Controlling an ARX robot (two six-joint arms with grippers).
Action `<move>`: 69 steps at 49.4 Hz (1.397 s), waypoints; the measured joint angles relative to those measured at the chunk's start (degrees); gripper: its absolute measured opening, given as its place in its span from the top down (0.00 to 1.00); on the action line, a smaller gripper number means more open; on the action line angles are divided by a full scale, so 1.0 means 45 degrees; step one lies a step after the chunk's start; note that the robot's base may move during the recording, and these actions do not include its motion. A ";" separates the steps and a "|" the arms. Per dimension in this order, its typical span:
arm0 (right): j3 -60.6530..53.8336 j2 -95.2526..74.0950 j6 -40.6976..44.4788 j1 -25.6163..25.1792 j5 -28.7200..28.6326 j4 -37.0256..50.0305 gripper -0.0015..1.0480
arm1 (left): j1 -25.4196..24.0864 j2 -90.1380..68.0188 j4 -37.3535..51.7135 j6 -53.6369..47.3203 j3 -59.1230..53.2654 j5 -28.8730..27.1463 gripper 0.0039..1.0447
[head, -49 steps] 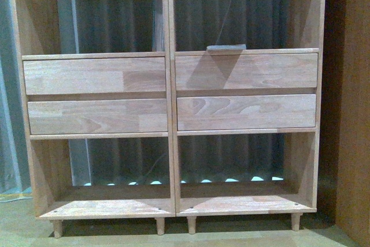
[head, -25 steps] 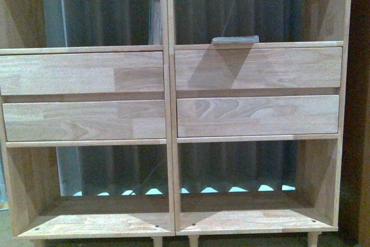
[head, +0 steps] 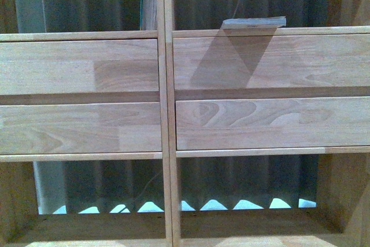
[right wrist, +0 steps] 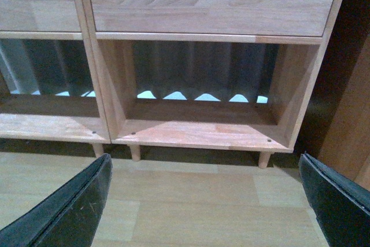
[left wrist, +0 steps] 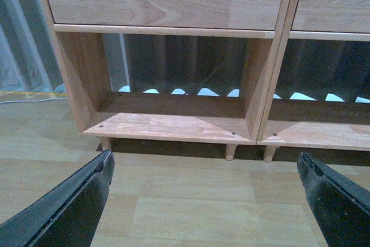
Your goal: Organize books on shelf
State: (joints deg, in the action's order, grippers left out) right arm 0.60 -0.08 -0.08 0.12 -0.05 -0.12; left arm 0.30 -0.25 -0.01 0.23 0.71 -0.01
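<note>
**Both arms empty at the shelf, one book lying flat up on the right**

Your left end effector is spread wide with nothing between its fingers. It hangs low over the floor, facing the shelf's lower left compartment, which has no book in it. My guess is that it is low and wide simply because it has no job yet.

Past the middle divider, one book you can see lies flat on the ledge above the upper right drawer. It sits at the front edge and throws a wedge of shadow down the drawer front. Lying flat, it looks parked rather than shelved, so I judge that standing it up is not yet done. A second book stands upright against the left side of the middle divider, above the upper left drawer.

Your right end effector is just as wide and empty, facing the lower right compartment, well below the book.

The floor is pale wood plank. The shelf has no back, so a grey pleated curtain shows through, with light leaking under its hem. A cable lies on the floor at the far left, and a darker cabinet stands close on the right, so keep that arm's swing tight.
</note>
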 joint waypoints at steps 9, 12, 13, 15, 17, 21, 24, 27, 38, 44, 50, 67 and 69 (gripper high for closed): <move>0.0000 0.0005 0.0000 0.0000 0.0000 0.0000 0.07 | 0.0000 0.0000 0.0000 0.0000 0.0000 0.0005 0.06; 0.0000 0.0005 0.0000 0.0000 0.0000 0.0000 0.07 | 0.0000 0.0005 0.0000 0.0000 0.0000 0.0000 0.06; 0.0000 0.0005 0.0000 0.0000 0.0000 0.0000 0.07 | 0.0000 0.0000 0.0000 0.0000 0.0000 0.0000 0.06; 0.0000 0.0005 0.0000 0.0000 0.0005 0.0000 0.07 | 0.0000 0.0000 0.0000 0.0000 0.0000 0.0005 0.06; 0.0000 0.0005 0.0000 0.0000 0.0005 0.0000 0.07 | 0.0000 0.0000 0.0000 0.0000 0.0000 0.0005 0.06; 0.0000 0.0005 0.0000 0.0000 0.0000 0.0000 0.07 | 0.0000 0.0000 0.0000 0.0000 0.0000 0.0005 0.06; 0.0000 0.0005 0.0000 0.0000 0.0000 0.0000 0.07 | 0.0000 0.0000 0.0000 0.0000 0.0000 0.0005 0.06; 0.0000 0.0005 0.0000 0.0000 0.0005 0.0000 0.07 | 0.0000 0.0000 0.0000 0.0000 0.0000 0.0005 0.06; 0.0000 0.0005 0.0000 0.0000 0.0000 0.0000 0.07 | 0.0000 0.0000 0.0000 0.0000 0.0000 0.0000 0.06; 0.0000 0.0005 0.0005 0.0000 0.0005 0.0000 0.07 | 0.0000 0.0000 0.0000 0.0000 0.0000 0.0000 0.06; 0.0000 0.0005 0.0000 0.0000 0.0005 0.0000 0.07 | 0.0000 0.0005 0.0000 0.0000 0.0000 0.0000 0.06; 0.0000 0.0005 -0.0010 0.0000 0.0000 0.0000 0.07 | 0.0000 0.0005 0.0000 -0.0005 0.0000 0.0000 0.06; 0.0000 0.0005 -0.0015 0.0000 0.0005 0.0000 0.07 | 0.0000 0.0005 0.0000 -0.0005 0.0000 0.0000 0.06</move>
State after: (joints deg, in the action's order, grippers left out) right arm 0.60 -0.05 -0.14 0.12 -0.03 -0.12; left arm 0.30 -0.23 -0.01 0.21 0.71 -0.01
